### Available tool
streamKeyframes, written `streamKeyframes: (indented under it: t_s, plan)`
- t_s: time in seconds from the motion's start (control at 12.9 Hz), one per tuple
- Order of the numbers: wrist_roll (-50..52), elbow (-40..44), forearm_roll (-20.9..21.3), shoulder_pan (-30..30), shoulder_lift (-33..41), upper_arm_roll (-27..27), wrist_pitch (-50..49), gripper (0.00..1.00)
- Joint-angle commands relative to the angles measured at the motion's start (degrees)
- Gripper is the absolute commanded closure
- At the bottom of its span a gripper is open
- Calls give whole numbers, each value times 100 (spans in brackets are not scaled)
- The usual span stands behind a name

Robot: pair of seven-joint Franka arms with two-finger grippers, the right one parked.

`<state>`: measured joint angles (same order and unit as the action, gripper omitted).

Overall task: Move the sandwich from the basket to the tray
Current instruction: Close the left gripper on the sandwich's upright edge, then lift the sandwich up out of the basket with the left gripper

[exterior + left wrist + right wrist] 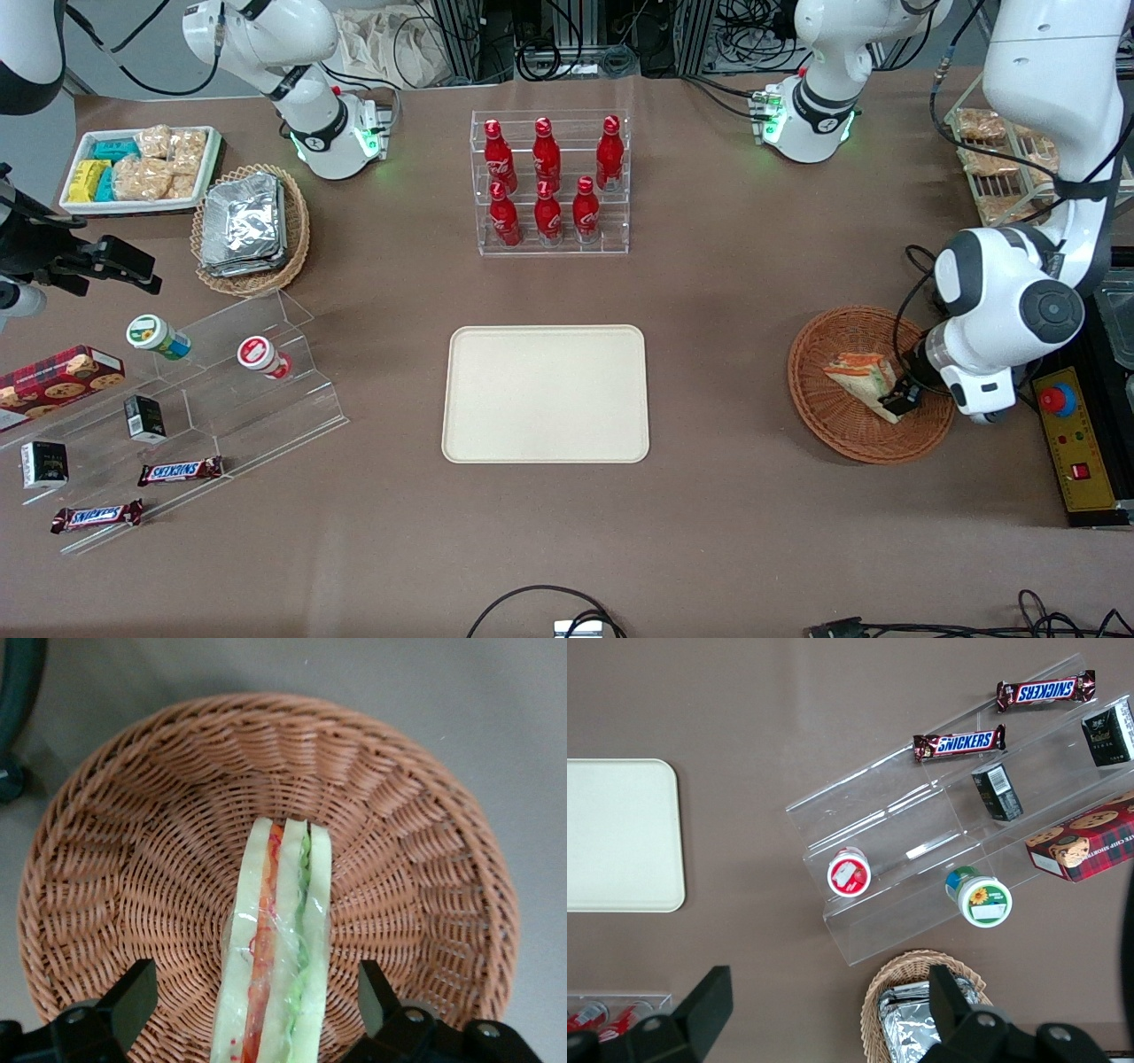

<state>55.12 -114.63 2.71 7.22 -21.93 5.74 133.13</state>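
Note:
The sandwich [858,372] is a clear-wrapped wedge of pale bread with orange-red and green layers. It stands on edge in the reddish-brown wicker basket [811,416] toward the working arm's end of the table. My left gripper [899,400] is still above the basket and the sandwich. In the left wrist view the sandwich [276,948] stands between the two black fingers [133,999], with a gap of basket weave [124,842] showing on each side, so the gripper [257,992] is open. The cream tray [545,394] lies bare at the table's middle and also shows in the right wrist view [620,833].
A clear rack of red bottles [551,182] stands farther from the front camera than the tray. A yellow control box with a red button [1059,400] lies beside the basket. A tan basket of foil packs [248,226] and a clear stepped shelf [221,399] lie toward the parked arm's end.

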Motion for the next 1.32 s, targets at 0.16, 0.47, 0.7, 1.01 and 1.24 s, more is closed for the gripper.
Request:
streamKeyframes:
  t_s: [0.16, 0.47, 0.7, 1.01, 1.24]
  plan:
    - [113, 204, -104, -72, -391, 24, -15, 0]
    - [8, 187, -87, -37, -374, 24, -50, 1]
    - [-19, 239, -78, -28, -400, 24, -77, 86]
    - [-351, 423, -51, -28, -392, 24, -366, 100]
    - [-1386, 1167, -43, -80, -128, 67, -1321, 100]
